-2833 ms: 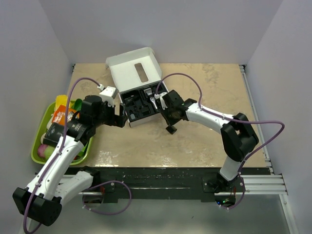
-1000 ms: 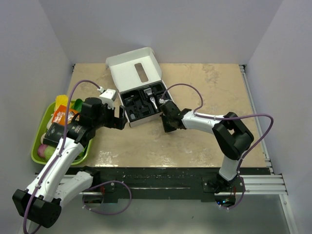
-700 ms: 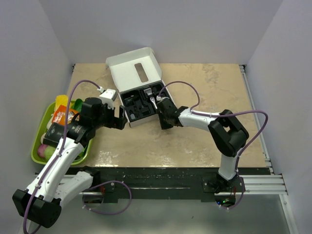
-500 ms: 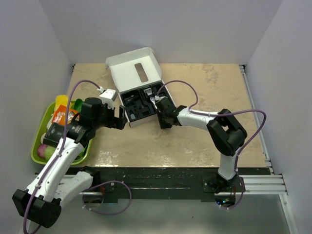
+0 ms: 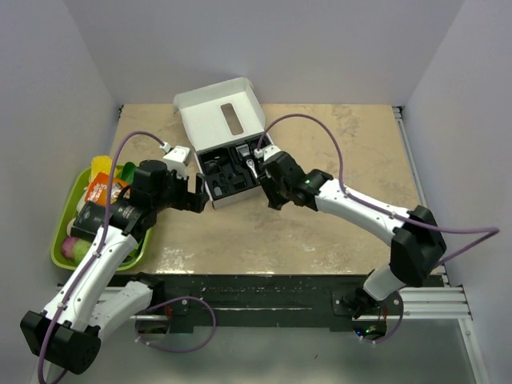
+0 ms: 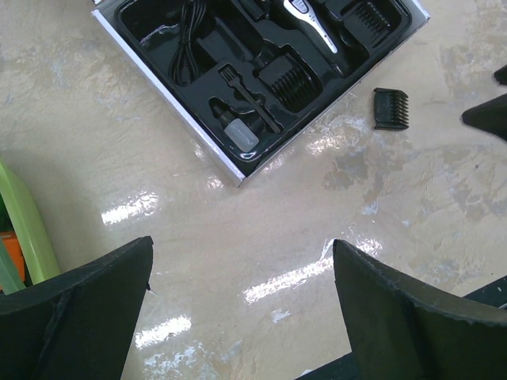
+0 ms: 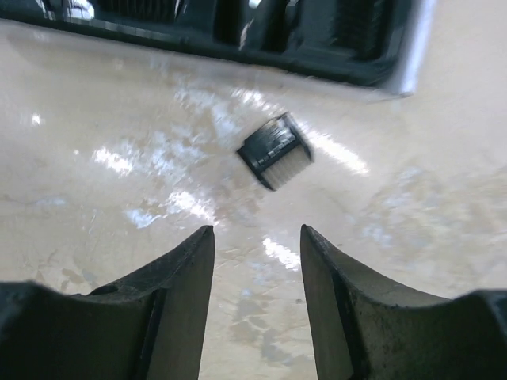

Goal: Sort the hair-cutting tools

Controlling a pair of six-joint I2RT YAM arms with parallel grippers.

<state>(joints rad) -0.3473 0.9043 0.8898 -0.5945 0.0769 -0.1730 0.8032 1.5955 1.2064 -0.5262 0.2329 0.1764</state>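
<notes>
— Where is the comb attachment (image 7: 275,150) now?

— It lies on the table (image 7: 71,222), in the upper middle of the right wrist view. It is turned a little askew, just below the edge of the white box (image 7: 416,47), and nothing touches it.

— And the right gripper (image 7: 255,236)?

— It is released. Its two fingers stand apart at the bottom of the frame, only bare table shows between them, and the comb lies beyond the tips.

— The left gripper (image 6: 242,253)?

— Spread wide and empty, low in its own view, over bare table.

— And the other tools?

— They are in the upper part of the left wrist view. There the black insert (image 6: 218,51) of the box holds the clipper (image 6: 311,20), the cord (image 6: 186,39) and a second comb (image 6: 289,79). The green tray (image 6: 24,214) shows at the left edge.
</notes>
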